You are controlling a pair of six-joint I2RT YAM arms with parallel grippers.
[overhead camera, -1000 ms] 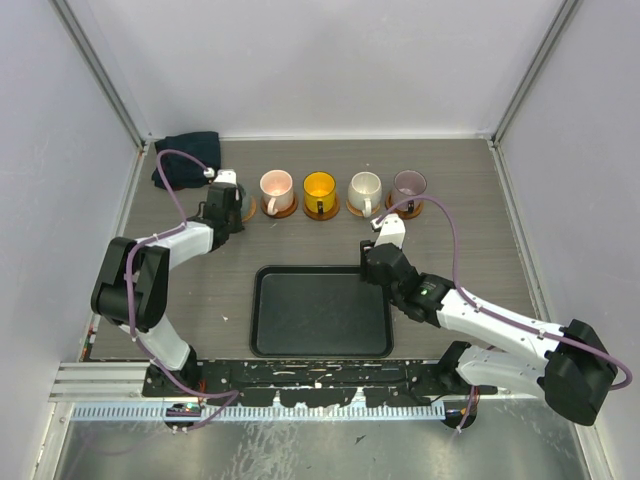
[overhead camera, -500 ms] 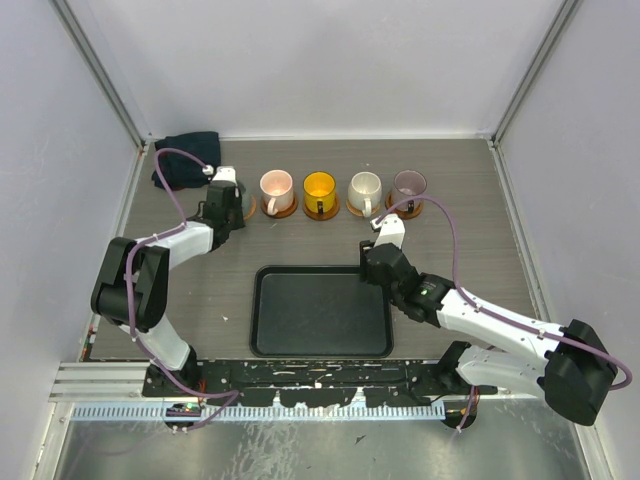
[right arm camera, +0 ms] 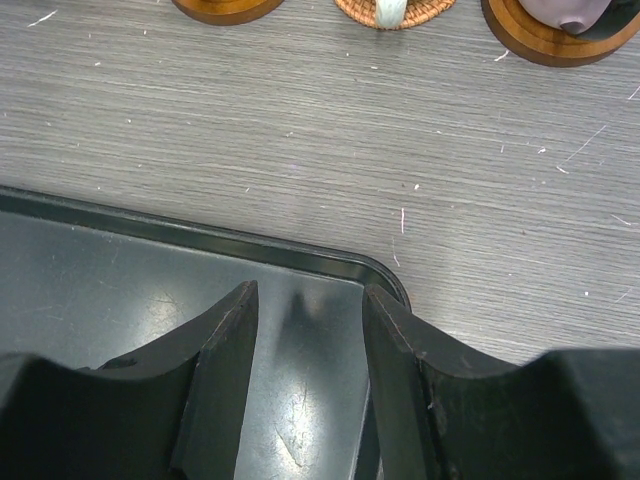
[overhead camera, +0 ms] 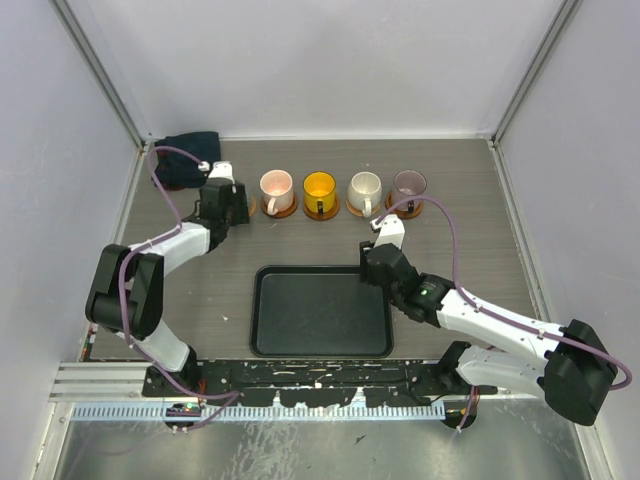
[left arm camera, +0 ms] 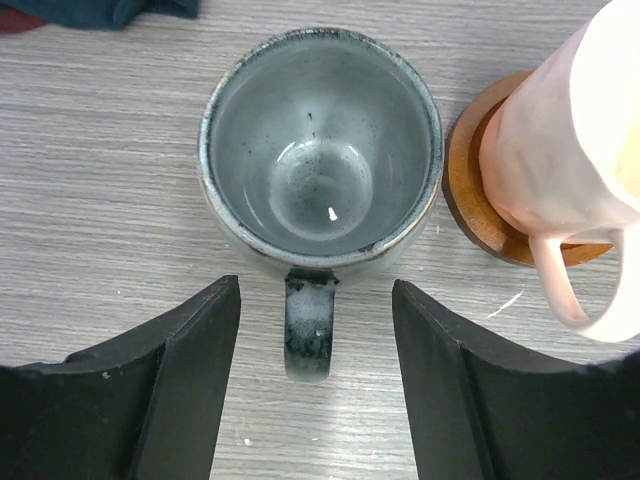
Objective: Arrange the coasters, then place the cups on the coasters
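Note:
The grey cup (left arm camera: 320, 165) stands upright on its coaster, and its handle (left arm camera: 308, 325) points into the gap of my left gripper (left arm camera: 315, 300). The jaws are open and clear of the handle on both sides. In the top view the left gripper (overhead camera: 226, 203) covers this cup at the left end of the row. To its right, each on a brown coaster, stand the pink cup (overhead camera: 276, 186), the yellow cup (overhead camera: 319, 187), the cream cup (overhead camera: 365, 187) and the mauve cup (overhead camera: 409, 183). My right gripper (right arm camera: 308, 295) hangs open and empty over the tray's far right corner.
The black tray (overhead camera: 320, 310) lies in front of the row, between the arms. A dark blue cloth (overhead camera: 186, 160) sits in the back left corner, just behind the grey cup. In the left wrist view the pink cup (left arm camera: 560, 170) and its coaster (left arm camera: 468, 190) stand close on the right.
The left gripper's jaws have opened and let go of the grey cup's handle. The right arm has not moved.

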